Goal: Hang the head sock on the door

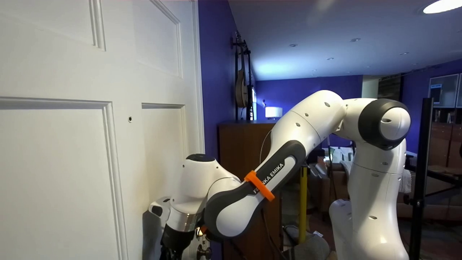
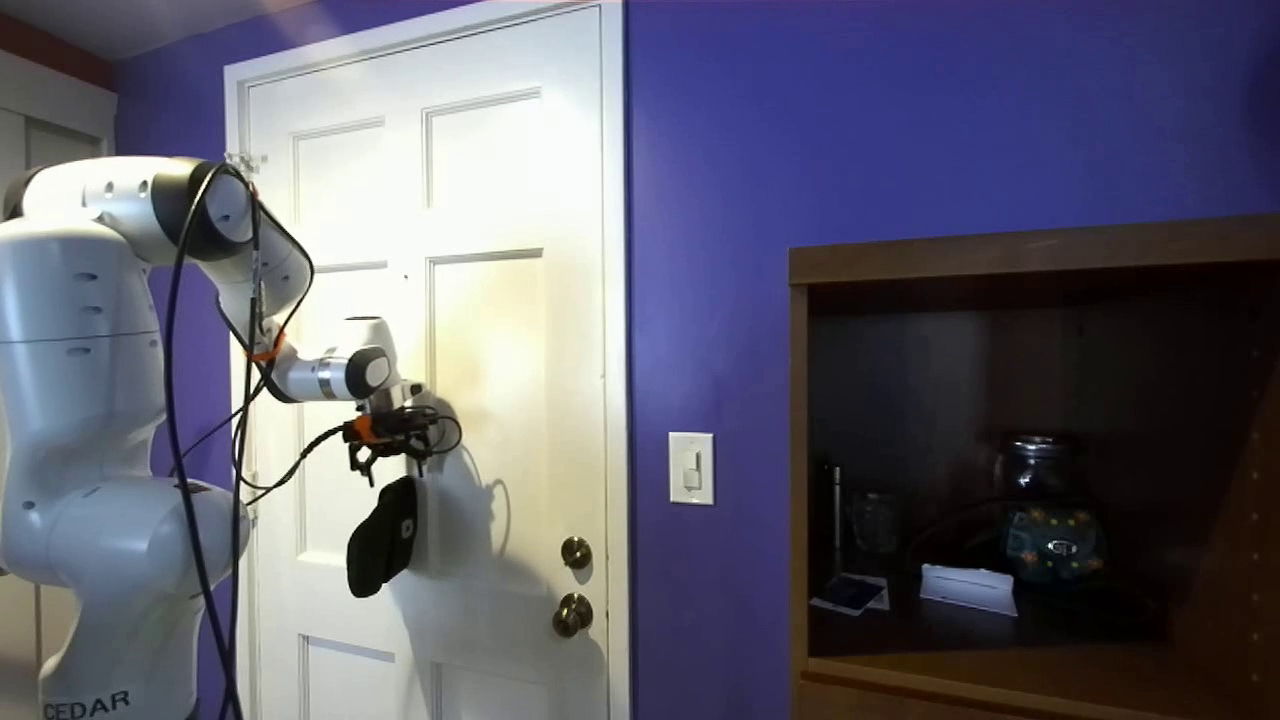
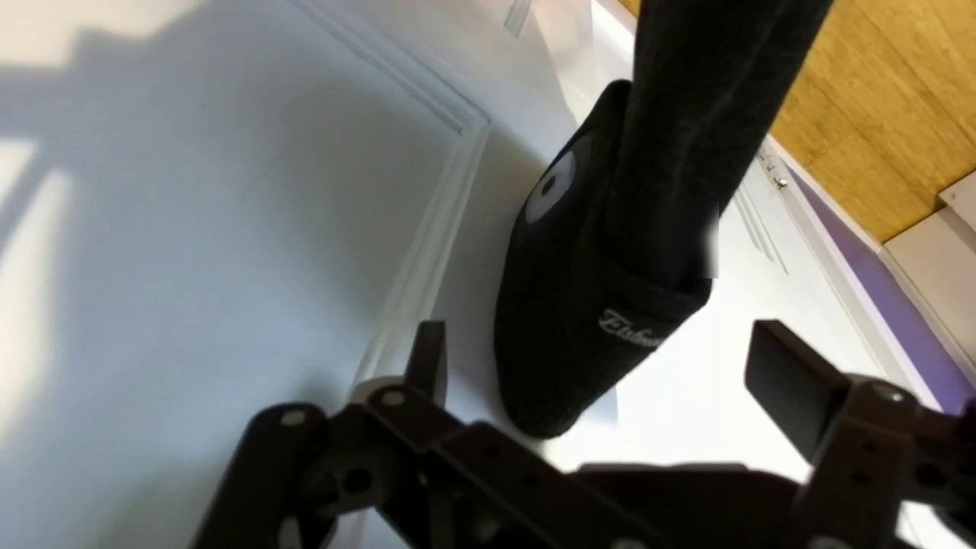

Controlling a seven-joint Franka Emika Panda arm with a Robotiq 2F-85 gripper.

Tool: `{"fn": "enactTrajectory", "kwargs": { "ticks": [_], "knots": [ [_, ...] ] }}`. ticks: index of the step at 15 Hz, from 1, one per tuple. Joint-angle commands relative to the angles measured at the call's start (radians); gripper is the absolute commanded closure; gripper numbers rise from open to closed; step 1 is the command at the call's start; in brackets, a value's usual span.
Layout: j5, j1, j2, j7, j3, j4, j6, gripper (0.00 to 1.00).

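Head sock hung near the white door, below a spread gripper

The head sock looked black and limp, with a pale round mark, dark at its centre, on one face. In the wrist view it also bore light script, too blurred to read in full. It drooped left of the brass knob in an exterior view; whether it touched the door, and what held it up, could not be made out. The arm bent at a high elbow, its forearm sloping down toward the door, the gripper pointing downward. The gripper's fingers stood wide apart, a gap showing between each and the sock.
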State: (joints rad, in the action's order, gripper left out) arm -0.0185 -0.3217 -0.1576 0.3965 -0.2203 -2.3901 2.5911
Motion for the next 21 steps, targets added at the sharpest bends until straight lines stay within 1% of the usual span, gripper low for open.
{"fn": "enactTrajectory", "kwargs": {
  "ticks": [1,4,5,6,7,11,17,21],
  "knots": [
    [-0.034,-0.010,-0.080,-0.058,-0.009,-0.019,-0.013,0.00],
    [-0.038,-0.022,-0.144,-0.104,-0.016,-0.017,-0.043,0.00],
    [-0.025,-0.018,-0.169,-0.137,-0.022,-0.016,-0.051,0.00],
    [-0.042,-0.026,-0.193,-0.142,-0.016,-0.008,-0.085,0.00],
    [-0.039,-0.021,-0.216,-0.179,-0.019,-0.004,-0.105,0.00],
    [-0.082,-0.019,-0.303,-0.268,-0.002,0.027,-0.187,0.00],
    [-0.119,0.010,-0.396,-0.433,0.000,0.077,-0.275,0.00],
    [-0.136,0.029,-0.433,-0.528,-0.003,0.095,-0.306,0.00]
  ]
}}
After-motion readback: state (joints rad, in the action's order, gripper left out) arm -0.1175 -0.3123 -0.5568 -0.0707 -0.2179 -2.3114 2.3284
